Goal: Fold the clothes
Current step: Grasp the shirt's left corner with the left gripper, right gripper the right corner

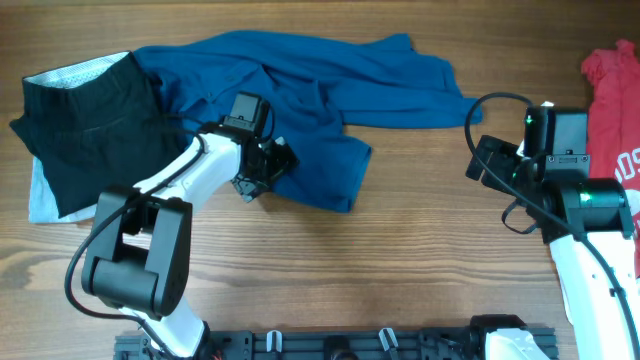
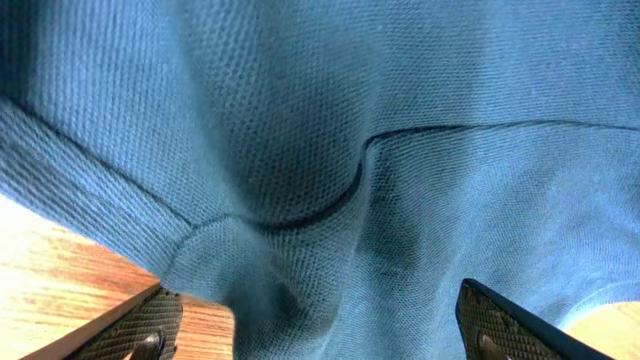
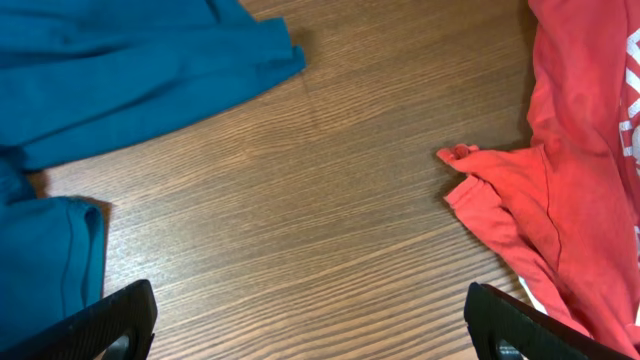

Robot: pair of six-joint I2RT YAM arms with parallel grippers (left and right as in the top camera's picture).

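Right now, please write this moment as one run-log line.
left gripper: open, over blue shirt; right gripper: open, empty; red T-shirt: unfolded

Hardly anything can be read. The only marking is a white print (image 1: 627,165) on the red T-shirt (image 1: 605,75) at the right edge of the overhead view. The frame cuts it off, and what remains is a pair of rounded characters, possibly digits, that cannot be told for certain. The right wrist view catches the same white print (image 3: 632,60) on the red T-shirt (image 3: 580,150) only as a few broken strokes at the frame's edge, too partial to read.
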